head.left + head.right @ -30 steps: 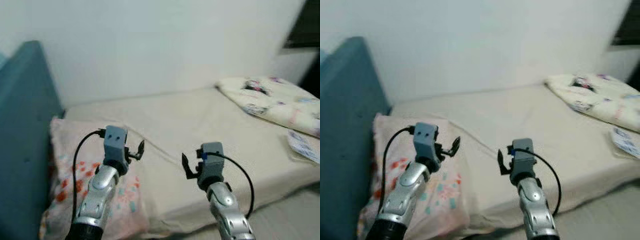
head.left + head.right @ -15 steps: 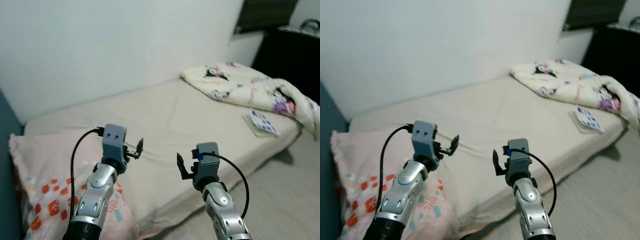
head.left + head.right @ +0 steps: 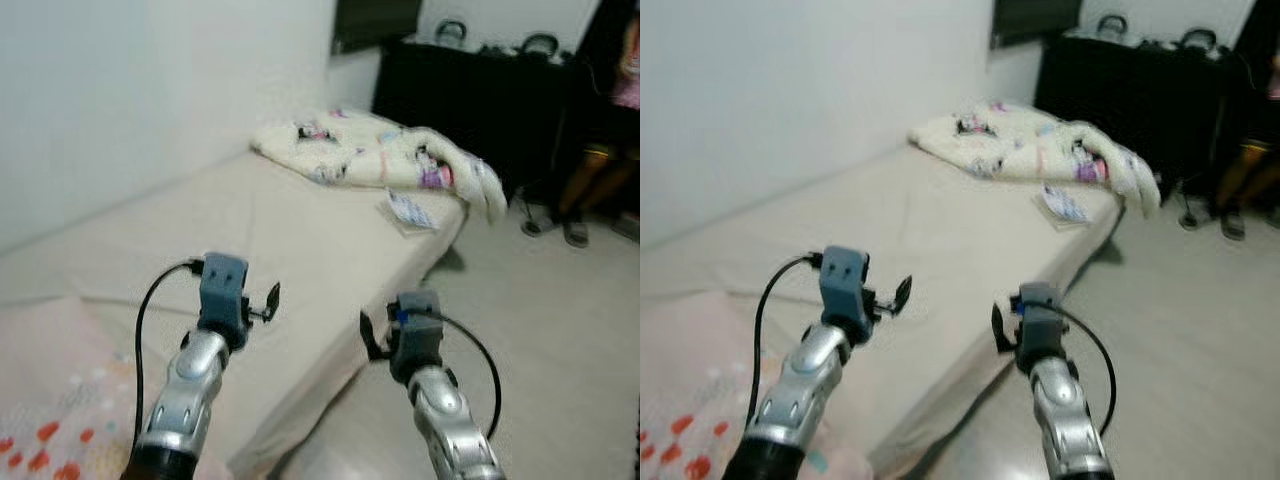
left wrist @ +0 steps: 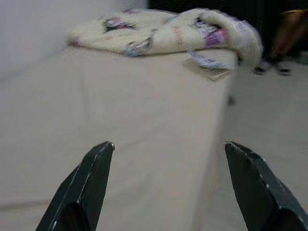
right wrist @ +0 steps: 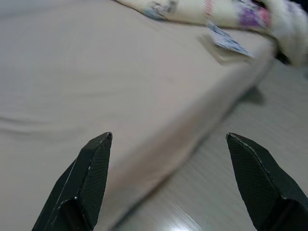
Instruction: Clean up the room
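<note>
Blanket (image 3: pixel 380 155), one, crumpled across the bed's (image 3: pixel 250 240) far end beyond our two grippers, left (image 3: pixel 262 302) and right (image 3: pixel 372 335), both spread and empty.

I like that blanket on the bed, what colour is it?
The blanket is cream with little cartoon pictures and purple patches, clearest in the left wrist view.

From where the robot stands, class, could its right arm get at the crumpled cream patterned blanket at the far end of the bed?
Probably not yet: the right pincer, open, hangs off the near bed edge, and the crumpled cream patterned blanket lies far along the beige mattress.
</note>
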Motion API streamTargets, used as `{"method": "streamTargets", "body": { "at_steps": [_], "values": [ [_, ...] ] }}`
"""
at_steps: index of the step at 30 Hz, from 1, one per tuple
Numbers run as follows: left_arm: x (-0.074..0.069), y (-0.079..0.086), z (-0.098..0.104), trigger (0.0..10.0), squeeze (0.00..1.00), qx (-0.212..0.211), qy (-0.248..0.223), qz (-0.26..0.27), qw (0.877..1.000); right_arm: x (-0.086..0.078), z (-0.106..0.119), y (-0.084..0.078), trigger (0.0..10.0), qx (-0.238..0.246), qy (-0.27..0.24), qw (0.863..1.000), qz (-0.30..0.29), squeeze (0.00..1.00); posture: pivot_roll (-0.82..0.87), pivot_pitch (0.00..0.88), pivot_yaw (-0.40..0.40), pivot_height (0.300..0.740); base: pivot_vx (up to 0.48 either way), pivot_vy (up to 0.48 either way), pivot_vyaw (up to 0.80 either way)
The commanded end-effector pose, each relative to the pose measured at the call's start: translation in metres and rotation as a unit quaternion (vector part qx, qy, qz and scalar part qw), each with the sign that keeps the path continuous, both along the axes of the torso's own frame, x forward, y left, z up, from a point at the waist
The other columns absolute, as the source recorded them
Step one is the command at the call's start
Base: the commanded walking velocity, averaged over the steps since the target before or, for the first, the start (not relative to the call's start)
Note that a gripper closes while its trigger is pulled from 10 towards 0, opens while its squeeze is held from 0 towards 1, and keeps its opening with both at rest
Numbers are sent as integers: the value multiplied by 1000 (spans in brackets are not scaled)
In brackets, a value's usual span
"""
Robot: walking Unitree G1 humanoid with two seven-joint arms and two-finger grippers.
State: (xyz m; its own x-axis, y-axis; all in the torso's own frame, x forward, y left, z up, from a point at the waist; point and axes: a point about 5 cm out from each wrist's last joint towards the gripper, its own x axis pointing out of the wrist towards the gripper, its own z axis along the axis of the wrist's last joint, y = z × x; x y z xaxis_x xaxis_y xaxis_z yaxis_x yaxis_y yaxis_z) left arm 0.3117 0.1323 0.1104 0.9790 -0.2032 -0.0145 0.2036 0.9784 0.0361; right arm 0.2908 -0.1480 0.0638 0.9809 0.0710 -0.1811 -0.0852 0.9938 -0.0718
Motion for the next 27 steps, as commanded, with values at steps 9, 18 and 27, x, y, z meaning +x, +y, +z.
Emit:
{"method": "streamTargets", "body": {
  "at_steps": [9,18,27],
  "values": [
    [-1,6,-9,10000,0,-2,19,22,1000,-1,-3,-8,10000,-10,1,1000,-20,0,11,0,-15,740,0,0,-800],
    [-1,9,-7,10000,0,-9,10,22,1000,0,-4,-9,10000,-14,1,1000,-26,0,9,0,-17,740,0,0,-800],
    [-3,4,-10,10000,0,0,12,14,1000,-1,-6,-10,10000,-15,6,1000,-27,0,8,0,-20,740,0,0,-800]
  ]
}}
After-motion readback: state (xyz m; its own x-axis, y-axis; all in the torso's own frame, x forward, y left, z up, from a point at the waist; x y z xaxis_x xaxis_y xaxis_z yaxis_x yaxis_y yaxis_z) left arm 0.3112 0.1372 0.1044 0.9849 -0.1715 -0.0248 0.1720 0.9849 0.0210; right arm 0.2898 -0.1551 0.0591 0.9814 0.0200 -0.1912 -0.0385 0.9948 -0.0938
